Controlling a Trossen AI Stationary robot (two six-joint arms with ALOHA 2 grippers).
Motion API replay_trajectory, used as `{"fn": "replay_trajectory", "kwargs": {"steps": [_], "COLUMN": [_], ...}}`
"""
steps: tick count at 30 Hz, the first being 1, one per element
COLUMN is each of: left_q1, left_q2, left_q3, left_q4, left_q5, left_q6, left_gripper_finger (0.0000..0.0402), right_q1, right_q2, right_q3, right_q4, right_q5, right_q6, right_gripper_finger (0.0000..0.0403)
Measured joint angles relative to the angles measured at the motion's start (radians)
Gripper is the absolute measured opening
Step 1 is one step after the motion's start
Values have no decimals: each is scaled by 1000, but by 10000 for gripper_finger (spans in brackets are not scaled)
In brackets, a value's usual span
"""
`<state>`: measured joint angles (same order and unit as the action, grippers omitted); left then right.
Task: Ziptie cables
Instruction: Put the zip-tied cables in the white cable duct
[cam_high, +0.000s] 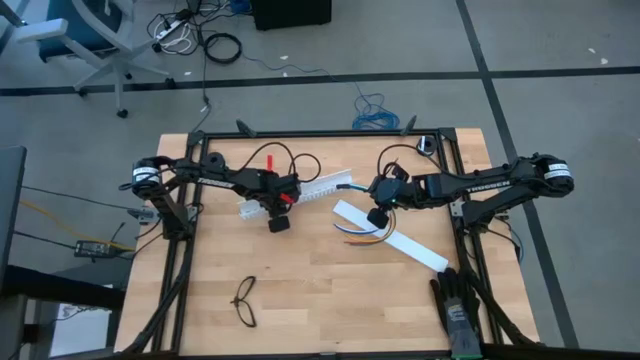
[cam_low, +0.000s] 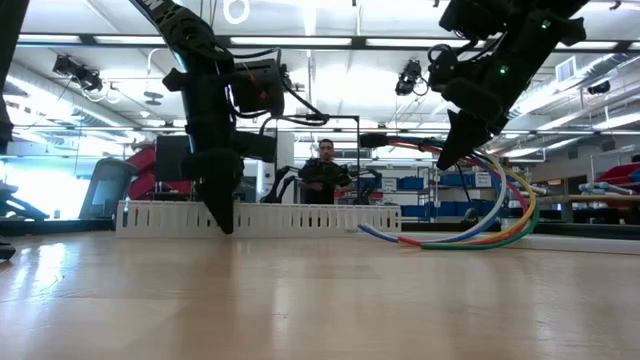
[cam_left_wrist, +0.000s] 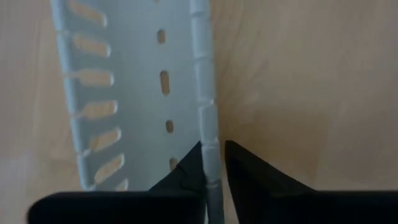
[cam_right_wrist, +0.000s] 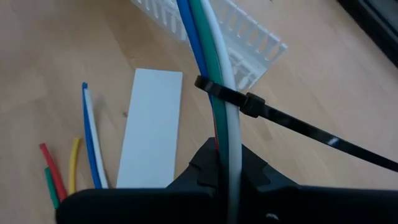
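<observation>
Right gripper (cam_right_wrist: 225, 163) is clenched on the cables (cam_right_wrist: 217, 74), holding the bundle raised over the table (cam_high: 320, 300), its free ends curving down to the wood beside the wide white strip (cam_right_wrist: 151, 127). The ziptie (cam_right_wrist: 292, 124) is looped around the bundle just past the fingertips (tail trailing free). Left gripper (cam_left_wrist: 213, 163) stands point-down at the slotted white duct (cam_left_wrist: 124, 93), jaws a narrow gap apart astride its edge wall; whether they grip it, I cannot tell.

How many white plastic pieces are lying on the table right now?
2. A slotted duct lies under the left end effector; a flat strip lies beside the cables gripped by the right end effector. None looks hidden.
</observation>
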<state>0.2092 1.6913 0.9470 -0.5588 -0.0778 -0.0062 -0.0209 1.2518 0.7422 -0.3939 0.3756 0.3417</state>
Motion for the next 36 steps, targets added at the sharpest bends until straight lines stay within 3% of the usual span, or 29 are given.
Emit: {"fn": "replay_trajectory", "kwargs": {"steps": [13,23,30,36], "left_q1": [0,-1,-17,-80], "left_q2": [-43,-229,-361,-483], "left_q3": [7,10,10,11], "left_q4": [12,108,169,238], "left_q5": [46,46,44,29], "left_q6": [22,26,-3,-20], "left_gripper_finger": [154,158,158,158], "right_q1": [-1,-1,-1,-1], "right_q2": [2,2,2,2], "right_q3": [0,0,4,89], "right_q4": [12,139,350,435], "right_q5": [-16,-46,-146,-171], "right_q6": [-3,-59,-110,-198], "right_gripper_finger": [9,9,8,7]}}
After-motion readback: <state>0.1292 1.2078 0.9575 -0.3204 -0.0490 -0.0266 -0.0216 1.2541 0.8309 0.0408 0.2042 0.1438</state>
